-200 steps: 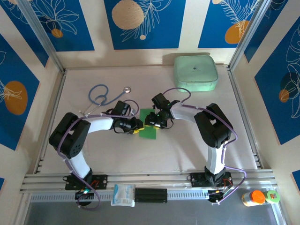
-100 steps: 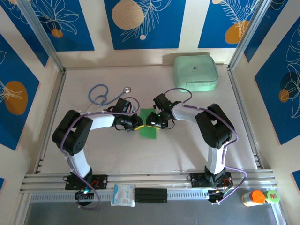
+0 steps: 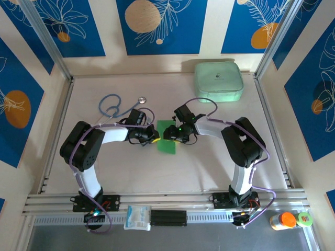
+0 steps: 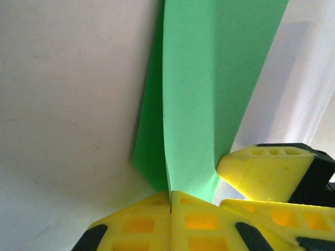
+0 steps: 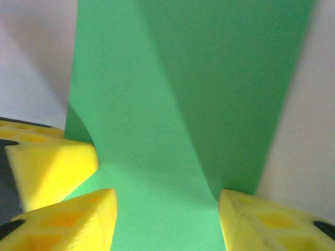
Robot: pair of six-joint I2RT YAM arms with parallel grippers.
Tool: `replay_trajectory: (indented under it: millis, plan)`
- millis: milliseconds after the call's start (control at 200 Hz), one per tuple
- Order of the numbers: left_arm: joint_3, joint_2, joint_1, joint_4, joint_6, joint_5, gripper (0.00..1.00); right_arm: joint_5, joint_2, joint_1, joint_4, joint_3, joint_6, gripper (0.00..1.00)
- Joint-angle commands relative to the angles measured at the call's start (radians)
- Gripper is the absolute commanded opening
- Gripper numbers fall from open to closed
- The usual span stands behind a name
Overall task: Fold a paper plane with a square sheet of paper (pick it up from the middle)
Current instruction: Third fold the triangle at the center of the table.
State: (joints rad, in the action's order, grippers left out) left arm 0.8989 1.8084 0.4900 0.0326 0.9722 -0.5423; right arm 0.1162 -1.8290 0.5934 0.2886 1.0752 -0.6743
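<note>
The thin bright green paper sheet [image 3: 167, 137] lies mid-way across the surface [image 3: 209, 162], where the left tool [image 4: 170, 197], clenched on its edge, should pin it while the right tool [image 5: 166, 217], spread open, sets the crease squarely.

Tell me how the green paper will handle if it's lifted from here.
Probably floppy: the square sheet of paper bows up into a soft ridge where the left gripper pinches its edge. That edge looks very thin, so it is likely light and may sag or twist from a one-sided hold. It could slide on the smooth table when pushed.
</note>
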Motion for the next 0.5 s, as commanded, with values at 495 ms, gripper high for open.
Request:
replay_trajectory:
  millis: [495]
  plan:
    - [-0.018,-0.080,-0.010,0.074,0.121,0.002,0.00,-0.266,0.353,0.067,-0.251,-0.241,0.438,0.74]
